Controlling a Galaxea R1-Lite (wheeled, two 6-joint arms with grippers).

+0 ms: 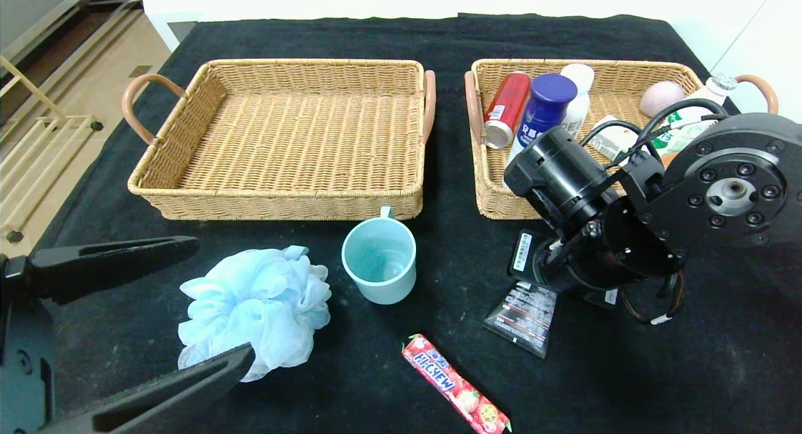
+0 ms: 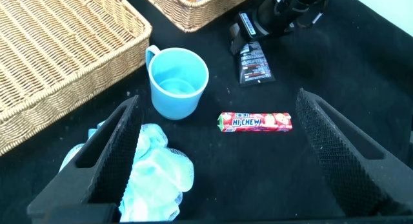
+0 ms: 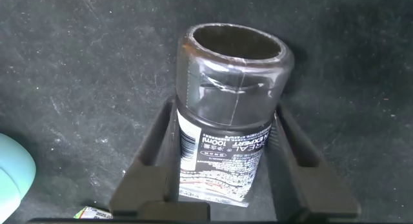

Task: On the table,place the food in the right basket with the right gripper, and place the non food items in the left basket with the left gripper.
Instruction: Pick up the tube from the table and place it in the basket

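My right gripper (image 1: 554, 274) is down on the table (image 1: 689, 371) in front of the right basket (image 1: 492, 199), its fingers (image 3: 151, 159) closed against both sides of the dark tube (image 3: 226, 121), whose flat end (image 1: 525, 315) lies on the cloth. My left gripper (image 1: 224, 298) is wide open low at the near left, with the pale-blue pouf (image 1: 257, 305) against one finger (image 2: 106, 153). The teal mug (image 1: 380, 262) stands upright in front of the left basket (image 1: 282, 199), which holds nothing. The Hi-Chew stick (image 1: 454, 384) lies at the near centre. The blue-capped bottle (image 1: 544, 111) and the green-print bottle (image 1: 683, 124) are in the right basket.
The right basket also holds a red can (image 1: 506, 108), a white bottle (image 1: 579, 89) and a pink rounded thing (image 1: 661, 97). The right arm's body (image 1: 720, 190) overhangs that basket's front right part. Wood flooring and a rail lie beyond the table's left edge.
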